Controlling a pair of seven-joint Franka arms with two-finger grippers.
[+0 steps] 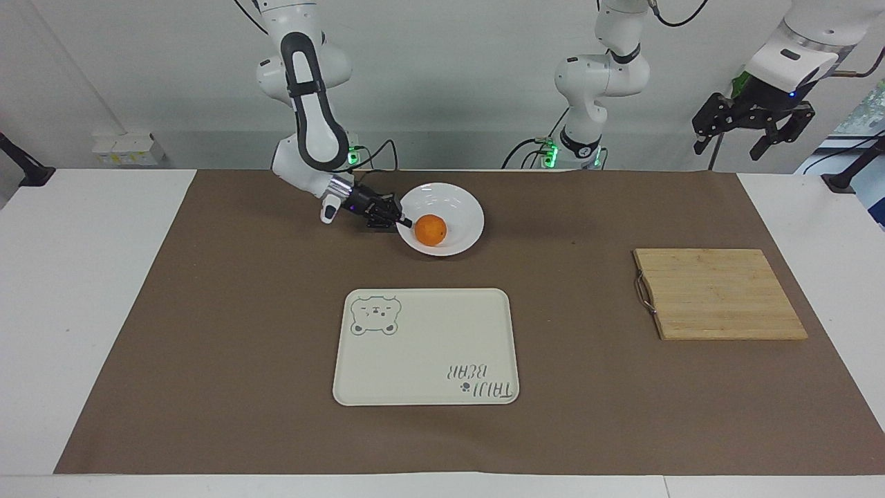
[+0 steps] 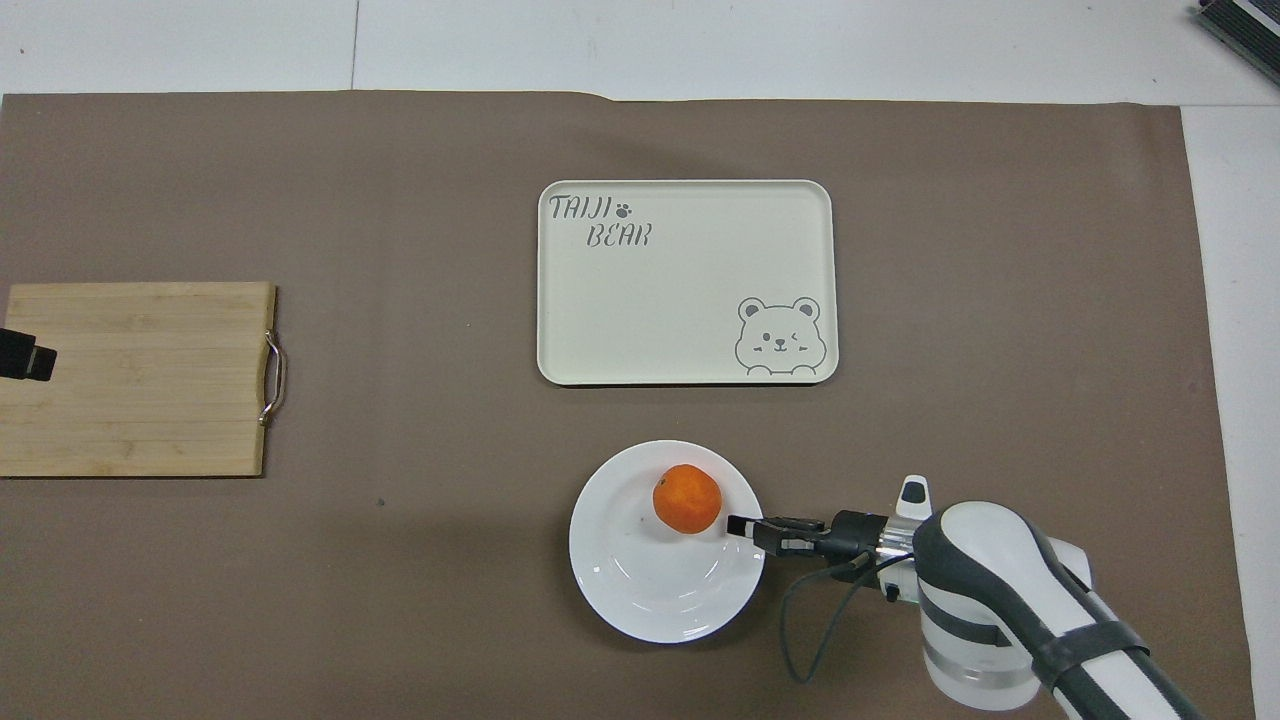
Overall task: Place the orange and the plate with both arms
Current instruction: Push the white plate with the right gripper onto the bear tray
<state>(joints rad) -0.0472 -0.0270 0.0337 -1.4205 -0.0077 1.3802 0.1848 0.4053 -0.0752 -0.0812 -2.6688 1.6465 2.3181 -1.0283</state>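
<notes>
The white plate [image 1: 451,202] is near the robots' end of the brown mat, tilted so that its rim nearer the robots stands higher. The orange [image 1: 431,230] lies in it against the lower rim, close to the gripper. My right gripper [image 1: 402,221] is shut on the plate's rim at the side toward the right arm's end. In the overhead view the right gripper [image 2: 745,527] pinches the plate [image 2: 650,590] just beside the orange [image 2: 687,499]. My left gripper [image 1: 733,142] waits open, raised high over the table's left-arm end.
A cream tray with a bear drawing [image 1: 425,346] lies mid-table, farther from the robots than the plate. A bamboo cutting board [image 1: 719,294] with a metal handle lies toward the left arm's end; the left gripper's tip [image 2: 25,357] shows over it.
</notes>
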